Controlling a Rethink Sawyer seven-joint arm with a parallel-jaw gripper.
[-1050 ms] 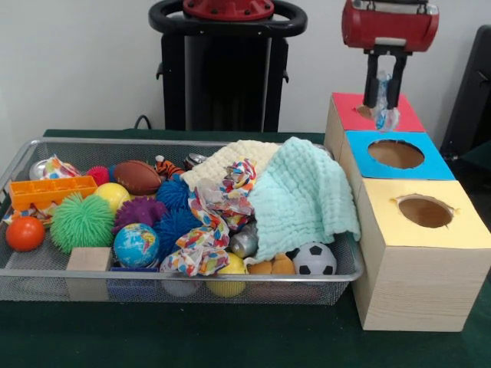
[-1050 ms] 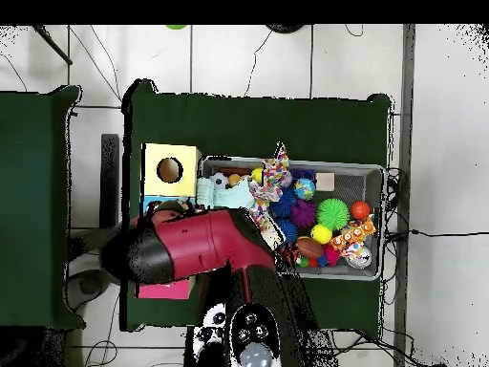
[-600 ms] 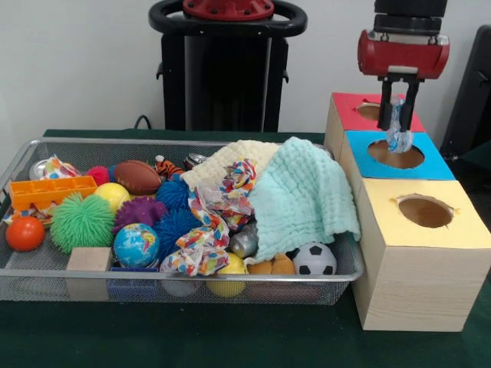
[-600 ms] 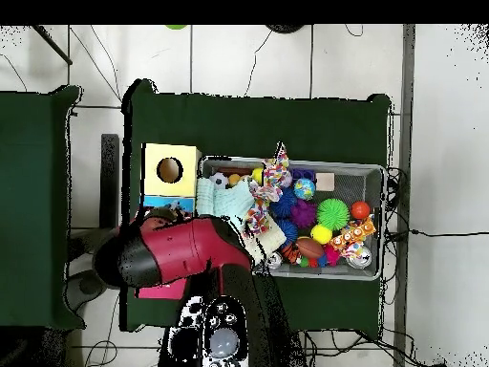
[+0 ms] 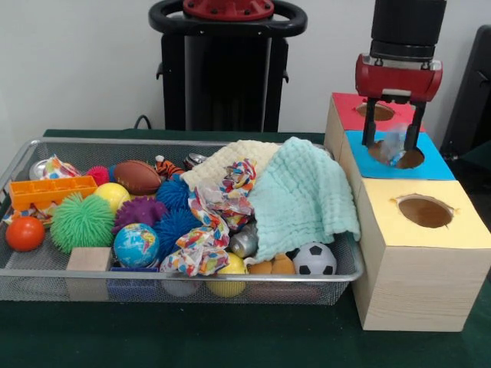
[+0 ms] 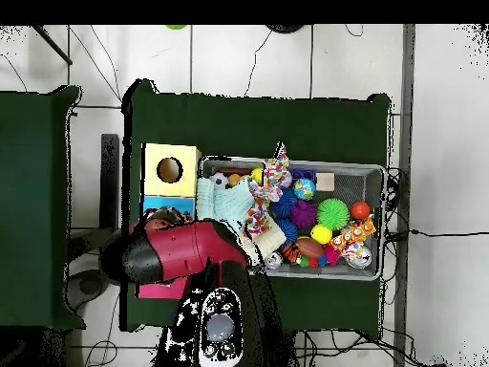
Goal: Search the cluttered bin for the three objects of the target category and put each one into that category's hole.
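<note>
At the left, the bin [image 5: 23, 165] is seen unchanged over the last second: balls, a block, a patterned rag [image 5: 211, 222] and the mint cloth [image 5: 303, 195] lie as before. To the right, the gripper [image 5: 391, 142] has been carried from over the red hole [image 5: 376, 112] to the blue hole [image 5: 397, 154], and its fingers, closed half a second ago on a pale crinkled item [image 5: 393, 147], are now spread wide. The item is seen loose between them, at the hole's mouth, partly sunk. One delivery is judged nearly done; a return to the bin is likely next. The item looks like clear plastic, but what it is cannot be made out. In the overhead view the red and blue holes are hidden by the arm [image 6: 186, 253].
</note>
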